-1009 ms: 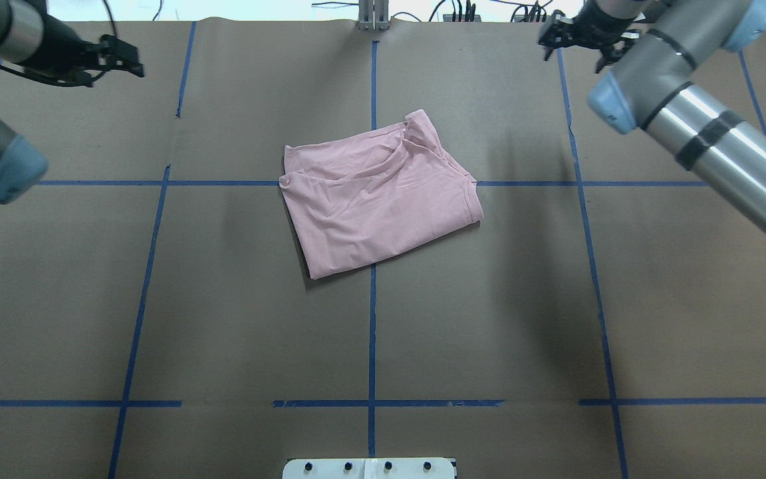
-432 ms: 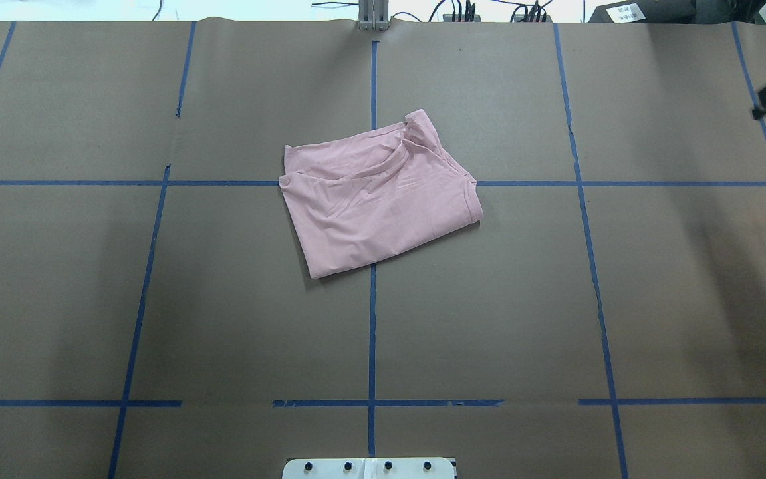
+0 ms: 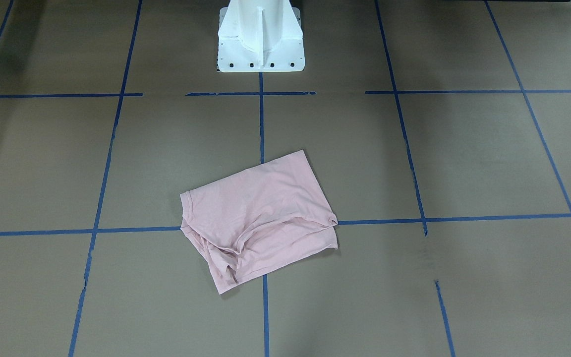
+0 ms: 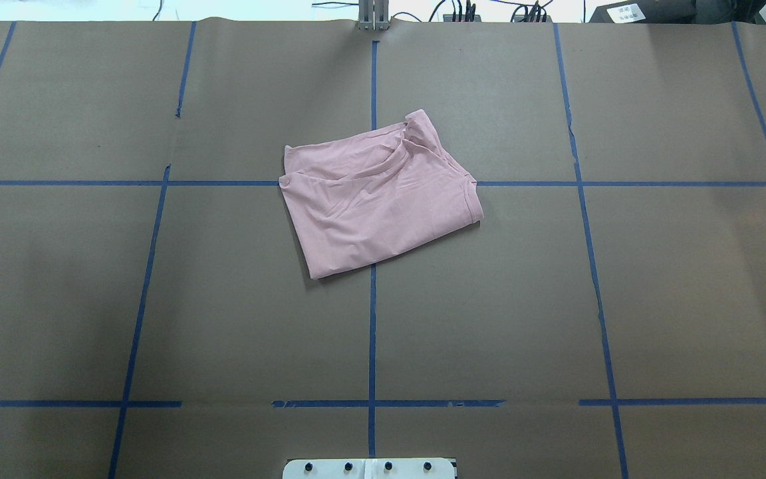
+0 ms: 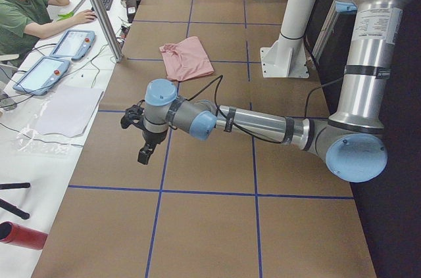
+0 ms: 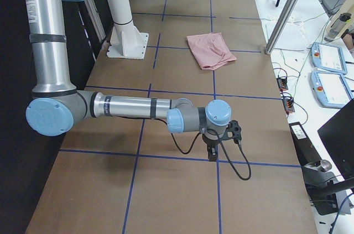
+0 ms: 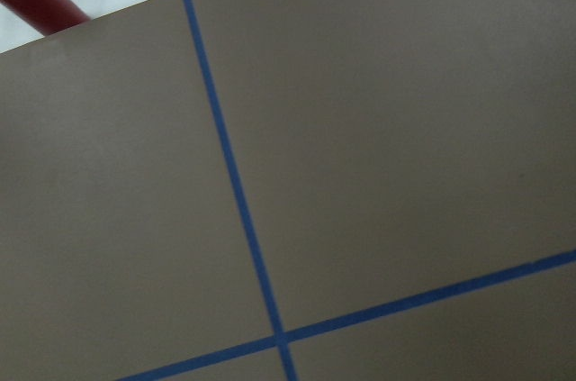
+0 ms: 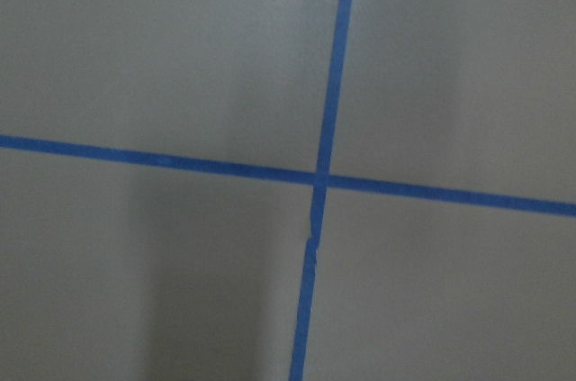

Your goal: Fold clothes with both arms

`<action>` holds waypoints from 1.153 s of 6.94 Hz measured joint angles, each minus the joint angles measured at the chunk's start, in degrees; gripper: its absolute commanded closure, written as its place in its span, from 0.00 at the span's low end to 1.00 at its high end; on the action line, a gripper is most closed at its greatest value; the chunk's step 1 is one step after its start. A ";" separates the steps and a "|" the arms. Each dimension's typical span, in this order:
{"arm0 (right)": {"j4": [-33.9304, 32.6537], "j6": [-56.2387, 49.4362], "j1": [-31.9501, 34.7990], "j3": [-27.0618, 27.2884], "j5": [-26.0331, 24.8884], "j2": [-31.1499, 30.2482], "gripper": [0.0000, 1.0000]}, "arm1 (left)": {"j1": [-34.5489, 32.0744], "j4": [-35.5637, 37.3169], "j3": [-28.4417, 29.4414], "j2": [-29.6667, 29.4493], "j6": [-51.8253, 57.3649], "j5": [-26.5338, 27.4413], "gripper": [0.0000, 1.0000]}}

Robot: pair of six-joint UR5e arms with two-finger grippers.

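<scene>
The pale pink T-shirt [image 4: 380, 199] lies folded into a rough rectangle at the table's middle, slightly askew, with nothing touching it. It also shows in the front-facing view [image 3: 260, 218] and in both side views [image 5: 187, 58] [image 6: 209, 50]. Its print is hidden. The left arm stretches low over the table's left end, its gripper [image 5: 139, 135] far from the shirt. The right arm does the same at the right end, with its gripper [image 6: 220, 141] well clear of the paper. Neither gripper shows in the overhead or front views, so I cannot tell whether they are open or shut.
Brown paper with a blue tape grid [image 4: 372, 332] covers the table. The white pedestal base [image 3: 260, 34] stands at the robot's side. An operator [image 5: 26, 8] sits by tablets [image 5: 72, 43] beyond the far edge. A red cylinder [image 5: 20, 235] lies off the left end.
Both arms have swung outward and left the overhead view, the left to the left, the right to the right. The shirt has not moved.
</scene>
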 measured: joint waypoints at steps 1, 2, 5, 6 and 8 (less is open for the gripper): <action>0.05 -0.51 1.26 2.57 0.83 -3.15 0.00 | -0.81 0.71 0.39 1.74 3.15 -1.58 0.00; 0.13 -0.41 1.70 4.47 0.78 -4.52 0.00 | -0.92 -1.99 2.08 2.71 3.74 -2.40 0.00; -0.05 0.23 1.72 6.15 0.42 -5.07 0.00 | -0.95 -13.95 7.50 4.01 3.53 -1.91 0.00; -0.26 1.67 1.35 6.58 0.21 -4.98 0.00 | -0.92 -12.09 7.31 4.33 3.42 -1.95 0.00; -0.45 8.62 -0.83 8.96 -0.61 -4.92 0.00 | -0.69 -3.37 3.90 4.74 3.36 -1.89 0.00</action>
